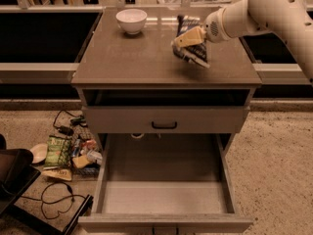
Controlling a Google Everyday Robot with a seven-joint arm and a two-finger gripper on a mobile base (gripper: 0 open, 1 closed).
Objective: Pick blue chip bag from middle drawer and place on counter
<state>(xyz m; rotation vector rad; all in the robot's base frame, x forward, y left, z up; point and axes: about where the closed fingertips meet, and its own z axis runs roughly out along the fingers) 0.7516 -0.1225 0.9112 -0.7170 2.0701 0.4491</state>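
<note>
My gripper (189,37) reaches in from the right on a white arm and is opening at the blue chip bag (194,54). The bag is tilted over the right part of the counter (132,58). Its lower corner is at or just above the surface; I cannot tell if it touches. The middle drawer (166,196) is pulled far out at the bottom of the view, and its pale floor holds nothing.
A white bowl (131,19) stands at the counter's back left. A closed drawer front with a black handle (164,125) sits above the open drawer. A green bag (58,151), cables and other clutter lie on the floor to the left.
</note>
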